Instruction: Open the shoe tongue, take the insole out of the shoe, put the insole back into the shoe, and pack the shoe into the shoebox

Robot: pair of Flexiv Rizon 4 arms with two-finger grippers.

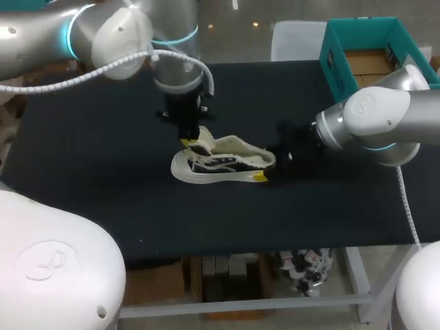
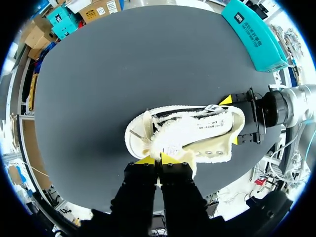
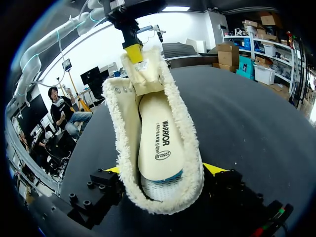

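Left gripper (image 2: pixel 158 160): tips pressed together on tongue (image 3: pixel 142 69), above shoe's (image 1: pixel 223 163) opening.
Right gripper (image 3: pixel 164 169): clamps shoe's heel from both sides.
Risk: soft tongue may slip free under pull; shoe could twist.
Shoebox (image 1: pixel 371 58): teal, rigid, well beyond shoe's heel.
Shoe: cream, fleecy rim.
Insole (image 3: pixel 159 138): flat, smooth, inside shoe.
Tongue: thin, floppy flap.

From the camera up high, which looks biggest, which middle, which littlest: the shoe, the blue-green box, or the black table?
1. table: biggest by far.
2. shoebox: next, even though part of it is hidden.
3. shoe: littlest, but not much smaller than the shoebox.
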